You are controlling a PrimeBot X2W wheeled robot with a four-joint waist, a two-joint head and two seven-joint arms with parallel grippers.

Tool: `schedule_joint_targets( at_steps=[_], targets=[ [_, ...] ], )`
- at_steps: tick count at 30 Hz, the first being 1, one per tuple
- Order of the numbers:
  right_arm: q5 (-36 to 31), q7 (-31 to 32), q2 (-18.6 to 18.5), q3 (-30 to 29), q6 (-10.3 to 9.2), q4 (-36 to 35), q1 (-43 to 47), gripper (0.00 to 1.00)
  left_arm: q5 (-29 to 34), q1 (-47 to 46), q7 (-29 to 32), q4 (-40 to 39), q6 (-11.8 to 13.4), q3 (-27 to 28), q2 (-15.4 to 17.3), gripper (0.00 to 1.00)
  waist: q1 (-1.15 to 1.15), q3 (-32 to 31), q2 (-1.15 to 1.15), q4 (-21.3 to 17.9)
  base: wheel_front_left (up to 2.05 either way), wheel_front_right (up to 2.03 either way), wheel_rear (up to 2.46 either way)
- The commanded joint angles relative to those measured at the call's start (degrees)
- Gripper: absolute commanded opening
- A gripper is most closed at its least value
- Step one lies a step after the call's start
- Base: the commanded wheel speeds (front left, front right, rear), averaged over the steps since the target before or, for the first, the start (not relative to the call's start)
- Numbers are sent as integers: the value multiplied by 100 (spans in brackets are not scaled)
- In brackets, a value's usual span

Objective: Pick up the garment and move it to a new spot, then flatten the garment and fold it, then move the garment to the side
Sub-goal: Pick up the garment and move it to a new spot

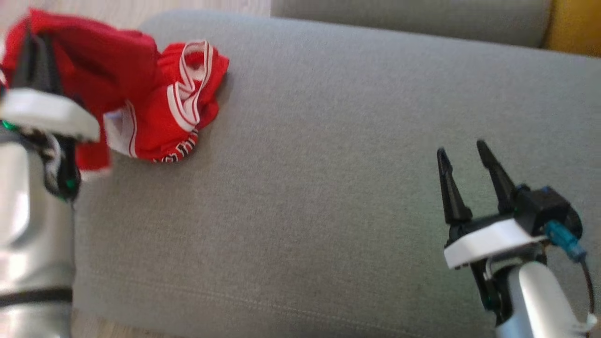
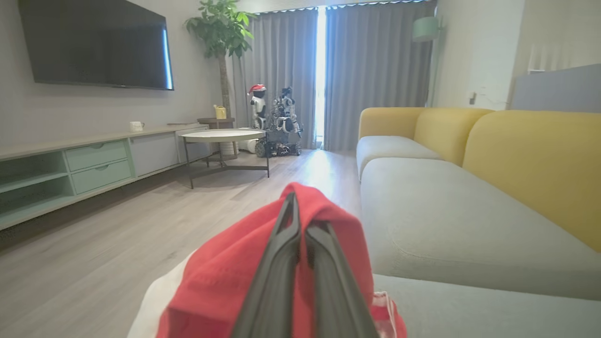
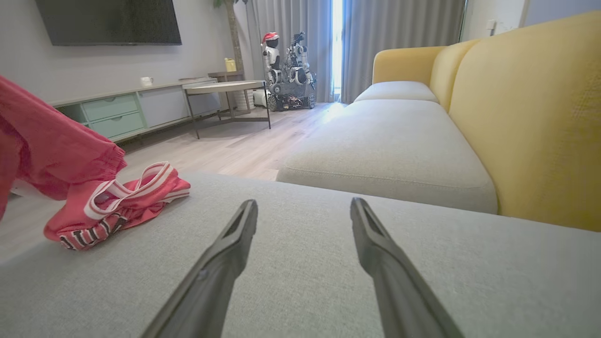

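Clamping the garment [image 1: 141,94], its rest trailing beside on the sofa [image 1: 328,188], left gripper [image 2: 300,216] begins pickup; right gripper [image 1: 461,148] spread, empty; flattening, folding remain

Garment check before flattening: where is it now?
Head view, upper left: the garment hangs from the left gripper, its end resting on the grey cushion.

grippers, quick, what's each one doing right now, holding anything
left gripper: shut on the red garment
right gripper: open, holding nothing
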Motion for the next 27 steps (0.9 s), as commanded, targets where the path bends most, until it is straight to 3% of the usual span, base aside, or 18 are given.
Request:
schedule_joint_targets(
  at_steps=[1,11,13,18,27],
  targets=[
    [66,-56,37,124,-4,-168,20,100,48,216,36,-618,-6,71,247,0,0,-328,0,-251,0,0,0],
    [201,-4,43,88,-4,-505,206,100,12,2173,1043,-3292,200,-500,-265,0,0,-225,0,-1252,0,0,0],
    [201,8,43,72,-4,-558,188,100,10,2234,1134,-3406,189,-595,-317,0,0,-148,0,-1355,0,0,0],
    [312,-49,44,131,-4,-714,-5,100,-32,2171,1369,-3522,171,-947,-605,0,0,217,0,-2076,0,0,0],
    [670,-360,44,252,-4,-658,-107,100,-54,1339,1598,-2815,-34,-1792,-1016,0,0,853,0,-3366,0,0,0]
  ],
)
